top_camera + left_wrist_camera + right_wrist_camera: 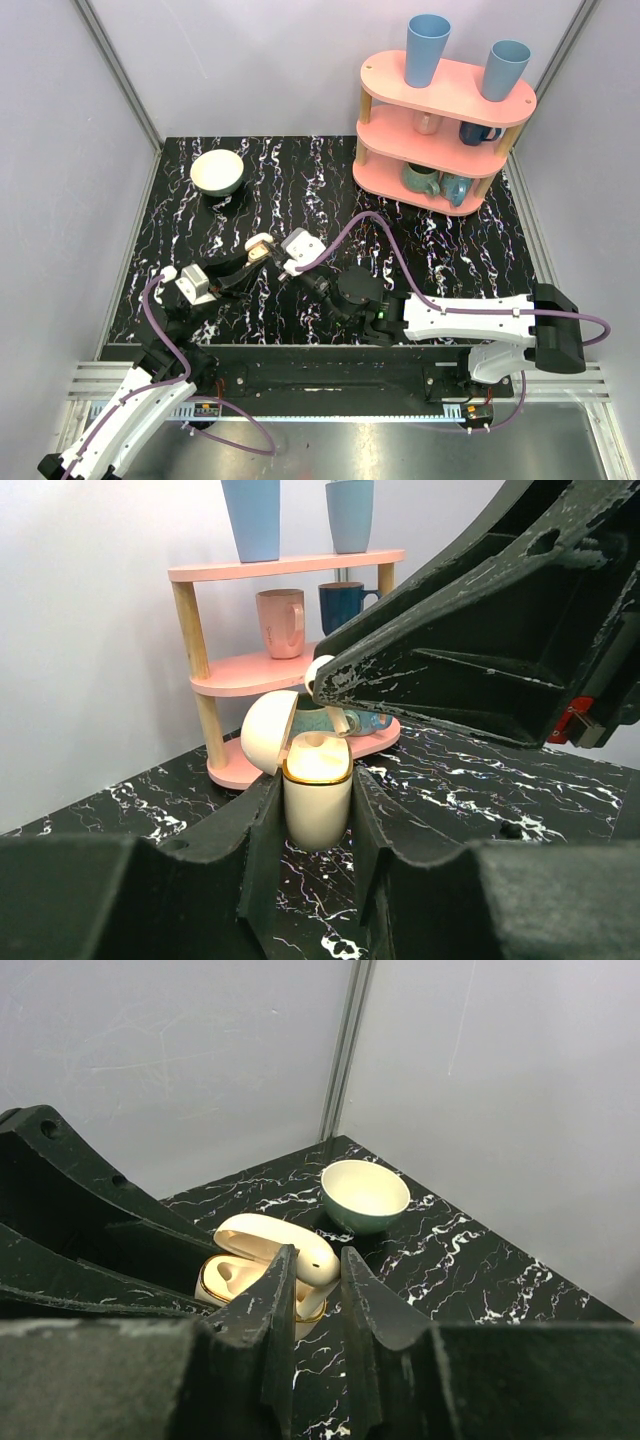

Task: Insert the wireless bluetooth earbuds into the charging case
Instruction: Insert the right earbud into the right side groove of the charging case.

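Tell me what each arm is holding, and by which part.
Left fingers clamp the case by the sides of its lower half. Right fingers seem to pinch an earbud above it; by which part cannot be told.

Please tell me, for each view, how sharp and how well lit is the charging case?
Top external: evenly lit, charging case small but sharp. Left wrist: case sharp and bright, left gripper fingers dark, blurred. Right wrist: case sharp, right gripper fingers dark, soft.
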